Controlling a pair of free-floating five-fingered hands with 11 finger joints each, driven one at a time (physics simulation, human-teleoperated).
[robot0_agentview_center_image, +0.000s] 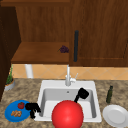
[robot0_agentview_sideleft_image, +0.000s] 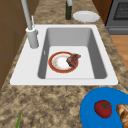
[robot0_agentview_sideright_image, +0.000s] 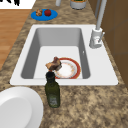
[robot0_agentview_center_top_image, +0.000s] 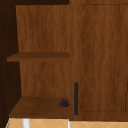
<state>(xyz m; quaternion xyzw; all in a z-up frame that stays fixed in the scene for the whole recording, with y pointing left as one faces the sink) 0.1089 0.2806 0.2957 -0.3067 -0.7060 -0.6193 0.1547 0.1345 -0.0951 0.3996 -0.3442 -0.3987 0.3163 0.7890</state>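
Note:
My left hand (robot0_agentview_center_image: 32, 107) floats at the right edge of a blue plate (robot0_agentview_center_image: 11, 113) and holds nothing, its fingers hanging down relaxed. That plate carries a red tomato (robot0_agentview_center_image: 21, 105) and a brown pastry (robot0_agentview_center_image: 16, 113). My right hand (robot0_agentview_center_image: 82, 94) hovers in front of the white sink (robot0_agentview_center_image: 93, 86), just above and to the right of a large red ball (robot0_agentview_center_image: 67, 115). In the basin lies a red-rimmed plate (robot0_agentview_sideleft_image: 58, 63) with a brown piece of food (robot0_agentview_sideleft_image: 73, 59) on its edge.
A faucet (robot0_agentview_center_image: 68, 76) stands behind the basin. A dark green bottle (robot0_agentview_center_image: 109, 94) and a white plate (robot0_agentview_center_image: 115, 115) sit on the counter at the right. Purple grapes (robot0_agentview_center_image: 64, 49) lie on the open shelf beside a cabinet door handle (robot0_agentview_center_image: 76, 46). A potted plant (robot0_agentview_center_image: 9, 81) is at the far left.

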